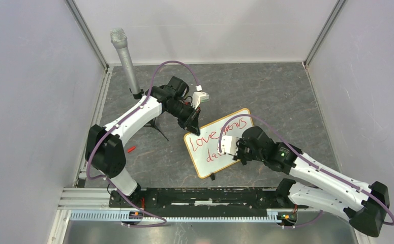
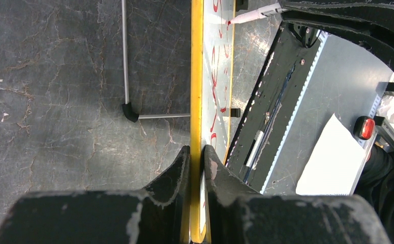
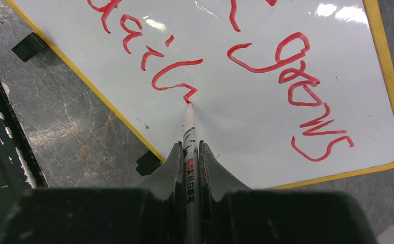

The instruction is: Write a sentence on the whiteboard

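L gripper is on the far-left corner of the whiteboard, jaws pinching the frame rim between them (its wrist cam sees the board edge-on, rim running straight up from the fingers). The board sits skewed on the grey stone-look table, writing side up.

R gripper is over the board's near-right part, jaws squeezed onto a white marker. The barrel pokes out between the fingers and the red tip is touching the board surface, right at the end of the last red stroke.

The sentence is in red cursive. Top line reads "Love grows"; 2nd line has "dai" plus one more looping stroke ending at the tip.

Black clip feet on the board's near long edge, one just in front of the R fingers. Past the board's far-left corner stands a grey mic on a tripod. A small red bit lies on the table, well left of the board.
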### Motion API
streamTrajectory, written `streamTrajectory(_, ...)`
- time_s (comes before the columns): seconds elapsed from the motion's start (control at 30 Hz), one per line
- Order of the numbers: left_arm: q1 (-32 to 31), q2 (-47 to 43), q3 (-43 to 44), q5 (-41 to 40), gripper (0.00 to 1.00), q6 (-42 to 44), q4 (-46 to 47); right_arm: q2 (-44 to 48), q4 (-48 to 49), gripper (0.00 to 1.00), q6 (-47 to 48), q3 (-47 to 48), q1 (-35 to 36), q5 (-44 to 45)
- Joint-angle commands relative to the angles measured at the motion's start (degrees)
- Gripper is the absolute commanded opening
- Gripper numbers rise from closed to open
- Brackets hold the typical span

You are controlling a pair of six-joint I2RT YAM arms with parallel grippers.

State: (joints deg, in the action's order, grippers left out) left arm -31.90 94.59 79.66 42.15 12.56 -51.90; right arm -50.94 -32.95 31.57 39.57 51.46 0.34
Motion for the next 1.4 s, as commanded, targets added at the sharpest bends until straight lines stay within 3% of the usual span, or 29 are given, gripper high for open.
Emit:
streamTrajectory(0.0, -1.1, 1.2, 0.1, 0.6, 0.02, 2.7, -2.3, 0.3, 1.3, 0.00, -0.2, 2.9, -1.3, 4.9)
streamTrajectory(0.5, -1.0, 1.3, 0.1, 0.5, 0.03, 2.9, -2.2, 0.5, 4.0, 0.00, -1.0, 3.6, -2.7, 5.1)
streamTrajectory(1.37, -1.1, 2.1, -0.5, 0.5, 0.02, 3.7, -1.9, -3.9, -3.0, 0.00, 3.5, -0.9, -2.4, -4.1)
